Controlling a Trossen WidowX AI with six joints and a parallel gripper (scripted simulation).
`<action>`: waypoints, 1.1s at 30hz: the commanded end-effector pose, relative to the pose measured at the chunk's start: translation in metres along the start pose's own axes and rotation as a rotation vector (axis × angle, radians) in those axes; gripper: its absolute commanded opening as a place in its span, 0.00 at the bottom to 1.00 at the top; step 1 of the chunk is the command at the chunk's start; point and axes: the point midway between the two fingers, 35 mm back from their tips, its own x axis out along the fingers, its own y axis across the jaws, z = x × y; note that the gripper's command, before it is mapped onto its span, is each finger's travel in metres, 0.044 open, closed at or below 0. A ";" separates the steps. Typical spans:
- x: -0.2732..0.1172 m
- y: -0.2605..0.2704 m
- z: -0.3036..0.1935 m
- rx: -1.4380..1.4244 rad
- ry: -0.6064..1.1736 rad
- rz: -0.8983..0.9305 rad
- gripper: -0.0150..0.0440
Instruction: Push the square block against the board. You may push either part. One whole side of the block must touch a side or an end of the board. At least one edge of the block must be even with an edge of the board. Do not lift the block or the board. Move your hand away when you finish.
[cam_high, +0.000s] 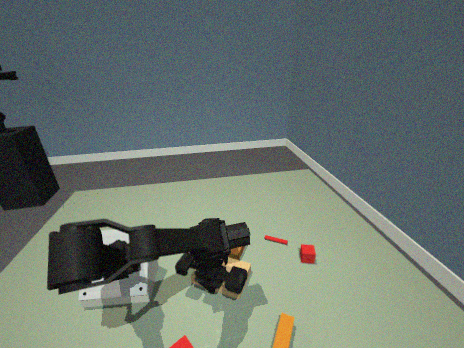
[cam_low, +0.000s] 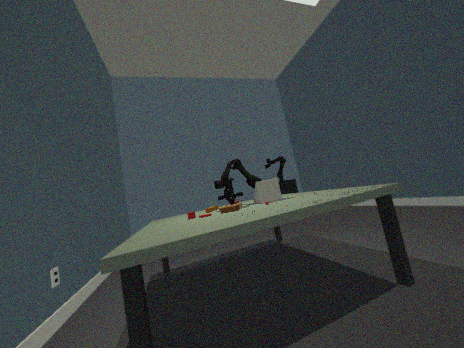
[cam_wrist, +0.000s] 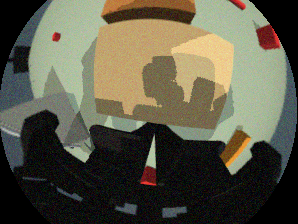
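Note:
The brown-orange square block (cam_high: 237, 251) (cam_wrist: 150, 7) lies flat at the far side of the tan board (cam_high: 241, 268) (cam_wrist: 130, 55). In the wrist view the block's dark near side runs along the board's far side, and their left edges are nearly in line. The board reaches further right than the block. Whether the facing sides fully touch I cannot tell. My gripper (cam_high: 212, 282) (cam_low: 231, 202) (cam_wrist: 155, 121) is shut and empty. Its fingertips are low at the board's near side; contact there is hidden. The arm covers part of both pieces in the top view.
A red cube (cam_high: 308, 254) (cam_low: 191, 215) (cam_wrist: 268, 37) and a thin red stick (cam_high: 276, 240) (cam_low: 205, 216) lie beyond the block. An orange bar (cam_high: 284, 331) (cam_wrist: 235, 148) lies right of my fingers in the wrist view. Another red piece (cam_high: 182, 343) (cam_wrist: 149, 176) lies behind them.

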 end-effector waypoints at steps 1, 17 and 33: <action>0.001 0.001 0.007 0.001 -0.004 0.005 0.25; 0.001 -0.001 -0.016 0.001 -0.005 0.006 0.25; 0.001 0.000 -0.042 0.001 -0.002 0.005 0.25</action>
